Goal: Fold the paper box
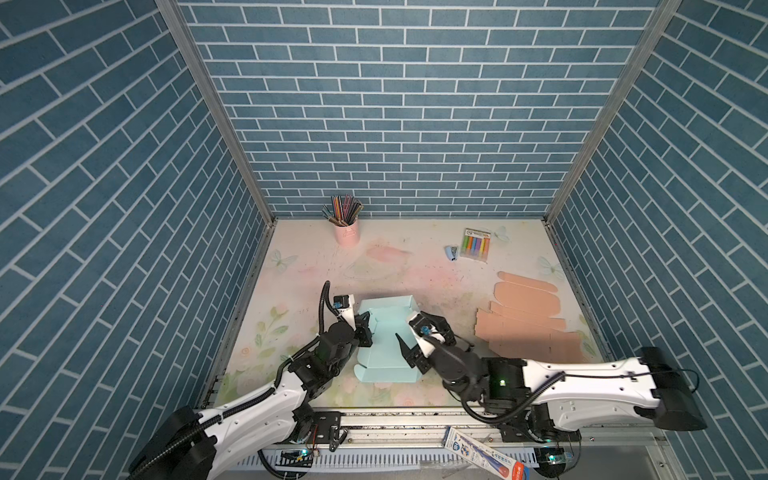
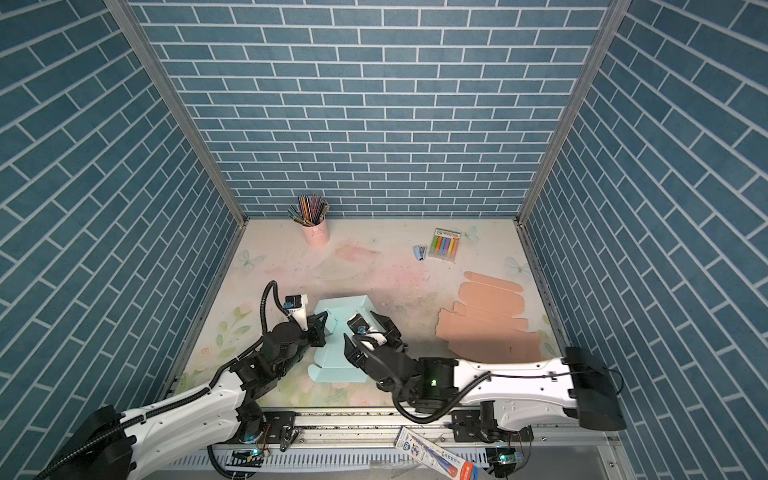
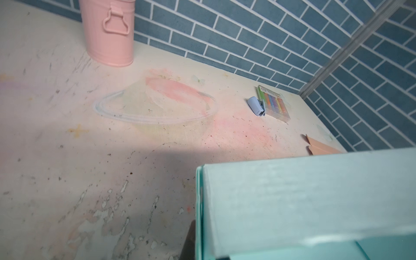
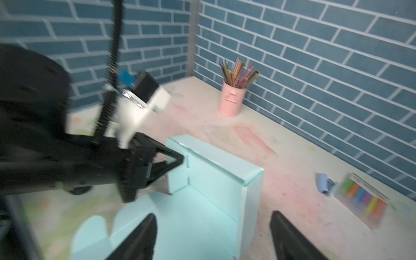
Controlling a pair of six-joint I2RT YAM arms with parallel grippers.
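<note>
A light blue paper box (image 1: 386, 349) (image 2: 332, 361) lies partly folded at mid-table, its far wall and side walls raised and its scalloped flap flat toward the front. My left gripper (image 1: 368, 322) (image 2: 322, 323) is shut on the box's left wall; in the left wrist view one dark finger (image 3: 191, 238) shows just outside that wall (image 3: 292, 202). The right wrist view shows the same pinch by the left gripper (image 4: 172, 161). My right gripper (image 1: 415, 328) (image 2: 363, 328) (image 4: 213, 216) is open, with its spread fingers in the air above the box, holding nothing.
A pink cup of pencils (image 1: 347, 232) stands at the back. A small blue stapler (image 1: 452, 252) and a pack of highlighters (image 1: 476, 245) lie back right. Flat peach box blanks (image 1: 528, 320) are stacked at the right. A marker pack (image 1: 482, 453) rests on the front rail.
</note>
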